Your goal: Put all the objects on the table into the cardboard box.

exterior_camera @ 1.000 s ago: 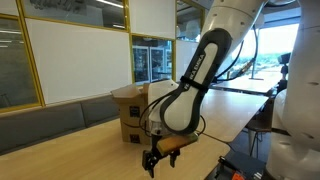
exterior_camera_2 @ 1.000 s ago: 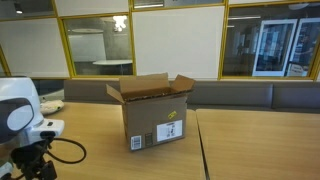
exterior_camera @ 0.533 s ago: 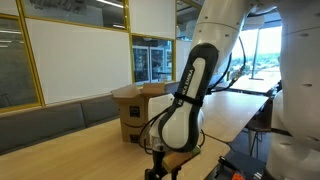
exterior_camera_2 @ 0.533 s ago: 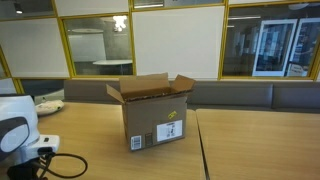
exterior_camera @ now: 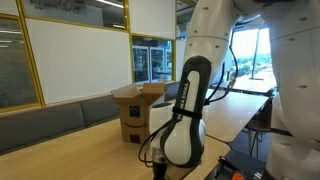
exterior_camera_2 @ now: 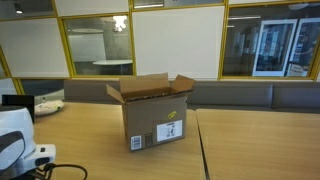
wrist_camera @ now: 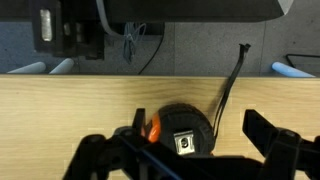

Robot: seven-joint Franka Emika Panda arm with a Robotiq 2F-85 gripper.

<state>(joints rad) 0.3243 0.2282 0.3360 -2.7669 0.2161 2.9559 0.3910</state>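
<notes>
As the wrist view looks down on the light wooden surface (wrist_camera: pixel 60 110), the hand (wrist_camera: pixel 172 150) fills the bottom of the frame with its two dark fingers (wrist_camera: pixel 275 140) spread as wide as they go, and it has hold of nothing. Between them in the lower middle lies the small orange-and-black gadget (wrist_camera: pixel 180 135), a round black body with an orange part on its left and a small white label on top. A thin black cord (wrist_camera: pixel 232 80) runs from it toward the upper right, as far as the surface's far edge. Whether either finger touches the gadget cannot be told. Beyond that edge, across the top of the frame, are grey floor and dark equipment (wrist_camera: pixel 70 35).

In both exterior views the cardboard box (exterior_camera_2: pixel 150 115) stands upright on the surface with its top flaps open, well apart from the hand. It sits in the middle of the frame in an exterior view, showing a white label low on its front and a dark printed mark beside it. The white-and-black arm (exterior_camera: pixel 185 110) bends down in the foreground of an exterior view, partly covering the box (exterior_camera: pixel 135 108), with the hand almost cut off by the bottom edge. Only a white part of the arm (exterior_camera_2: pixel 12 150) shows at the lower left in an exterior view.
</notes>
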